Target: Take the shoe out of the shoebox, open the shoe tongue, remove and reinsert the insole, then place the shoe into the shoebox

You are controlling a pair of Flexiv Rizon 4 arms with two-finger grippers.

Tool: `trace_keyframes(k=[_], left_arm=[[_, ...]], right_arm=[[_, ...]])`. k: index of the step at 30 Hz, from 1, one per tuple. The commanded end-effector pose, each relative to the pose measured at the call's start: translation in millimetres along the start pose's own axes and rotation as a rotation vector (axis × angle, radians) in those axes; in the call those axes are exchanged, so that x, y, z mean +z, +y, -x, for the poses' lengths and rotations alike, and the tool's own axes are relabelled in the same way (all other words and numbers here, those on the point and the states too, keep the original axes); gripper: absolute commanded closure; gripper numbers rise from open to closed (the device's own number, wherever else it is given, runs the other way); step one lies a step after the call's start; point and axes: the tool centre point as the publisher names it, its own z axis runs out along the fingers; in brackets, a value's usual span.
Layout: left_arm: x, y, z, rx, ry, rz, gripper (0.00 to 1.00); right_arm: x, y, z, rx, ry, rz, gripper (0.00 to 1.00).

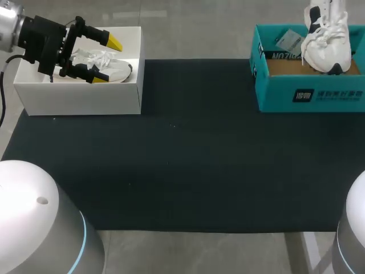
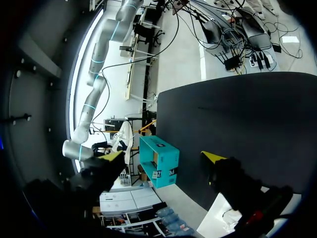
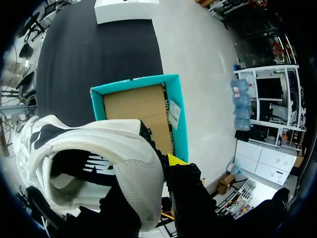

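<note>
White-and-black lace-up sneaker clamped in right gripper, above teal cardboard shoebox with printed labels, left gripper spread over white cardboard box

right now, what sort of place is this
Probably a robot test bench: a black mat, a teal shoebox and a white shoebox at its far edge, my left gripper above the white one.

Passage lies over the black mat between the white box and the teal shoebox.

The table has a flat black top with no shine. A smooth grey floor with thin lines shows around it.
</note>
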Motion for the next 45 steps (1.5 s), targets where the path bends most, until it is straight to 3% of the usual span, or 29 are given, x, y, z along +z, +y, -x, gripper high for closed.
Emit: trace_keyframes(k=[1,7,10,34,37,42,45], left_arm=[[0,1,0.7,0.0,0.005,-0.002,0.0],[0,1,0.7,0.0,0.005,-0.002,0.0],[0,1,0.7,0.0,0.005,-0.002,0.0],[0,1,0.7,0.0,0.005,-0.002,0.0],[0,1,0.7,0.0,0.005,-0.002,0.0],[0,1,0.7,0.0,0.005,-0.002,0.0],[0,1,0.7,0.0,0.005,-0.002,0.0]], right_arm=[[3,-32.7,-3.3,-0.018,-0.015,0.024,1.0],[11,-69.2,-20.6,-0.222,-0.048,0.085,1.0],[22,-80.4,-24.5,-0.28,-0.026,0.042,1.0],[22,-80.4,-24.5,-0.28,-0.026,0.042,1.0],[35,-92.1,-15.1,-0.249,-0.066,-0.055,1.0],[58,-120.6,8.4,-0.156,-0.031,-0.031,1.0],[63,-132.6,22.8,-0.097,-0.02,-0.079,1.0]])
